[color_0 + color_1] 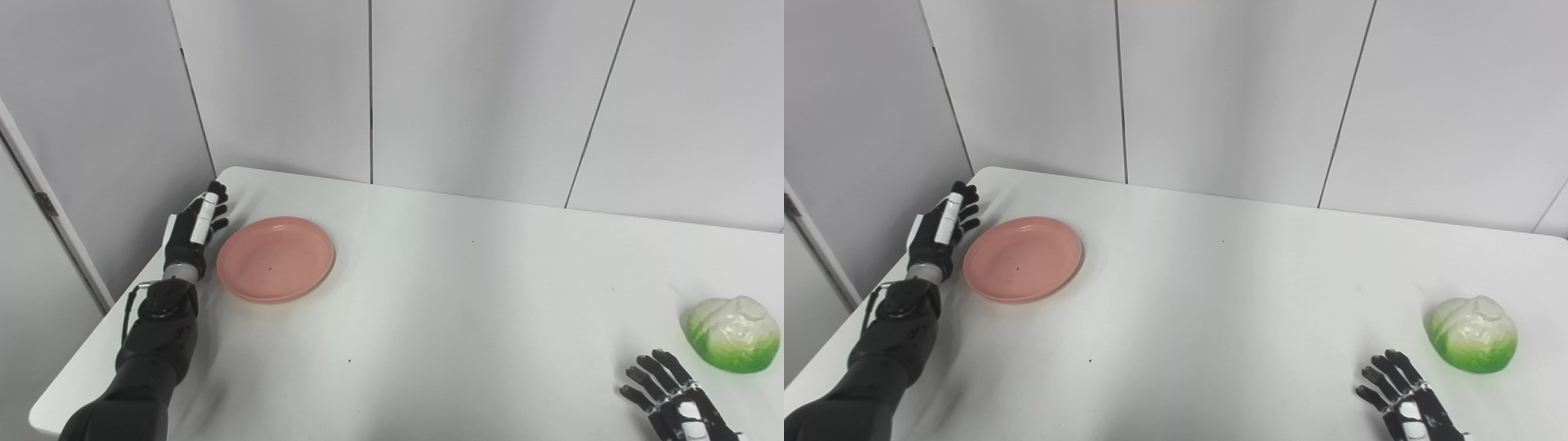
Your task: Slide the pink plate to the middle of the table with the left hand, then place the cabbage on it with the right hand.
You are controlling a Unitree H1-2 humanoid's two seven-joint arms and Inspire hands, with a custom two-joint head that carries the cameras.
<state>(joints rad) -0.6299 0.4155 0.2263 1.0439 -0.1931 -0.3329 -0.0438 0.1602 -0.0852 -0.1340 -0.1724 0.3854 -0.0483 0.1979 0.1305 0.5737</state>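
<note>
Left eye view: pink plate [275, 258] sits on the white table [441, 306] toward its far left, well off ctr. Left hand [195, 229] is just beside the plate's left rim, edge-on, fingers part bent & spread; contact w/ the rim hard to tell. Cabbage [732, 334] lies far right.

Right eye view: right hand [1405, 401] at bottom edge, fingers spread, holding nothing, near the cabbage but apart from it.

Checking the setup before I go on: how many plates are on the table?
1: the pink plate lies on the table's left side, just right of the left hand. No other plate shows.
</note>
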